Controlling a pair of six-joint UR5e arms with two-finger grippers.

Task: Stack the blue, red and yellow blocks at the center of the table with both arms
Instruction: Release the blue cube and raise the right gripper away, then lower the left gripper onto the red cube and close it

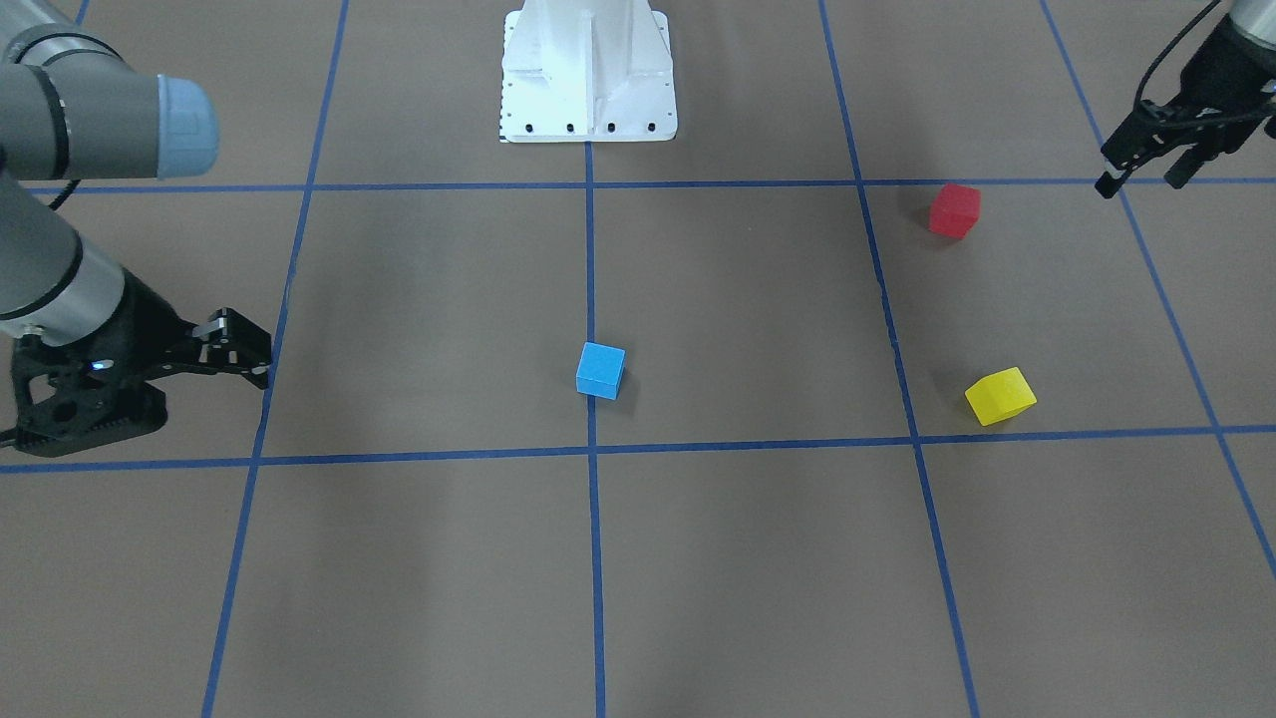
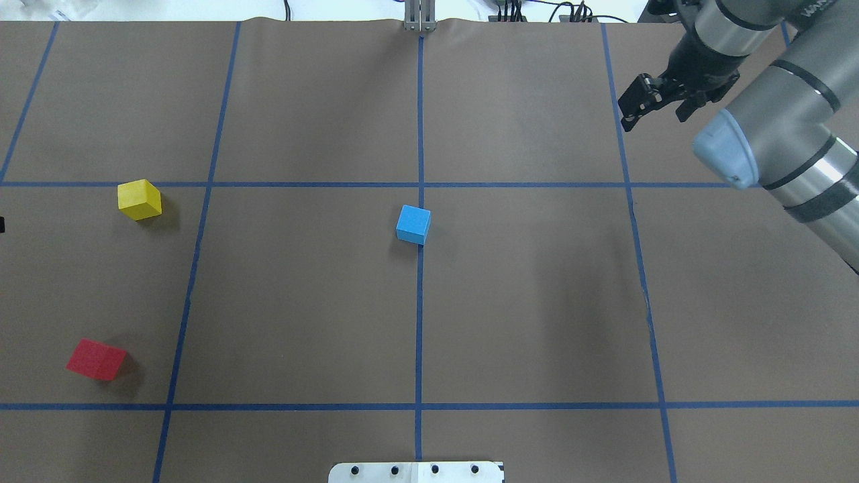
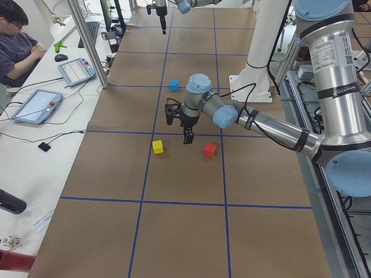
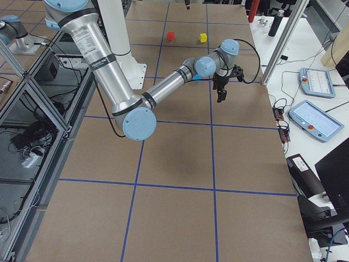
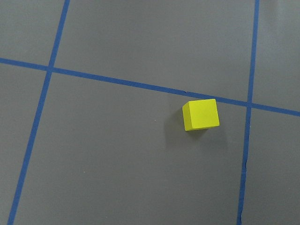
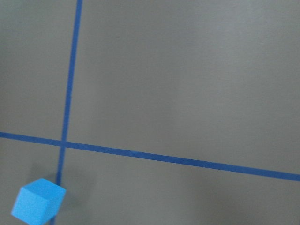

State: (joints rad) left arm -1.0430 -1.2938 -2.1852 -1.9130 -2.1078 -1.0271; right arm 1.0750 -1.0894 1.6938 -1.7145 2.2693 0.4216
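The blue block [image 1: 600, 370] sits on the centre tape line of the table; it also shows in the overhead view [image 2: 413, 224] and the right wrist view [image 6: 37, 206]. The red block [image 1: 955, 209] [image 2: 96, 359] and the yellow block [image 1: 1000, 396] [image 2: 139, 199] lie apart on my left side. The yellow block also shows in the left wrist view [image 5: 200, 114]. My left gripper [image 1: 1139, 185] is open and empty, raised beside the red block. My right gripper [image 1: 261, 361] [image 2: 655, 121] is open and empty, far to the blue block's right.
The brown table cover carries a grid of blue tape lines [image 2: 420, 302]. My white base plate [image 1: 588, 75] stands at the near middle edge. An operator [image 3: 17, 40] sits beside the far side with tablets [image 3: 35, 105] and a metal post [image 3: 87, 43].
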